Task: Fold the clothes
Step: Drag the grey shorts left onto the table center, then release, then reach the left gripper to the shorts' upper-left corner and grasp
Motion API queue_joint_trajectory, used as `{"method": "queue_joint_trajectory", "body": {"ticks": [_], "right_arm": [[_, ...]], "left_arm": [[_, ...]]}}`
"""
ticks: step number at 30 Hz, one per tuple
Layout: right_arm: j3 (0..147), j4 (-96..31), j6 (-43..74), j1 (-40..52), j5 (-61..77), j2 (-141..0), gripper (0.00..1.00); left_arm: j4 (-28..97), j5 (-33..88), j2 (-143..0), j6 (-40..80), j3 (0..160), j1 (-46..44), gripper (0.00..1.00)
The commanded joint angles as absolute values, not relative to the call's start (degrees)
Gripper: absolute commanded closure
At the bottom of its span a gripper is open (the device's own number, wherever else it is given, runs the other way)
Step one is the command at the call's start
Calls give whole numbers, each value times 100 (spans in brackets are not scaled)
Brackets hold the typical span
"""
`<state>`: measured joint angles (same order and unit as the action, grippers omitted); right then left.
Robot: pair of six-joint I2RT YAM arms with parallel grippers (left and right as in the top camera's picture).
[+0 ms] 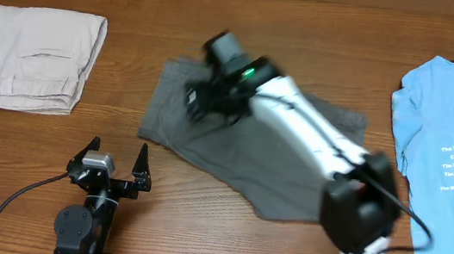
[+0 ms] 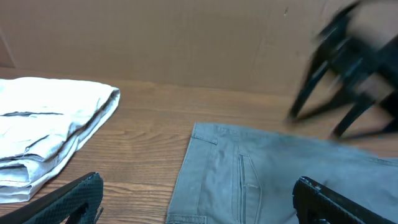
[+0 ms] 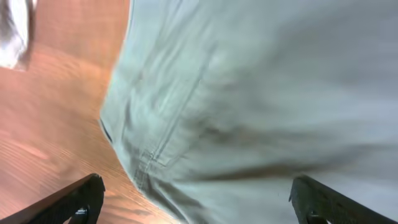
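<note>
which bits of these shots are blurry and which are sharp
overhead: the right gripper is motion-smeared above the dark-grey shorts, while the left gripper is crisp; left wrist: that same gripper is a dark streak at top right, the shorts' pocket sharp; right wrist: the cloth is smeared throughout, the open fingers at the bottom corners clearer

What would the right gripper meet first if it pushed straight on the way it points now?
The grey shorts. The right gripper points down at them, jaws open, and cloth fills its wrist view ahead. How near it is remains unclear.
</note>
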<state>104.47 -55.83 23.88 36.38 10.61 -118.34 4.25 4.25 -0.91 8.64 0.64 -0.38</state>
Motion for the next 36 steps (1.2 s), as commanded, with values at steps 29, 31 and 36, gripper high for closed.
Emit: {"method": "queue_joint_trajectory", "body": {"ticks": [29, 31, 36], "right_arm": [[10722, -5883, 2383, 1140, 517, -11069, 0], [10722, -5883, 2383, 1140, 517, -11069, 0], [10722, -5883, 2383, 1140, 517, -11069, 0]], "left_arm": [[207, 224, -27, 834, 27, -60, 0], [84, 95, -27, 834, 27, -60, 0], [-301, 429, -27, 991, 30, -62, 0]]}}
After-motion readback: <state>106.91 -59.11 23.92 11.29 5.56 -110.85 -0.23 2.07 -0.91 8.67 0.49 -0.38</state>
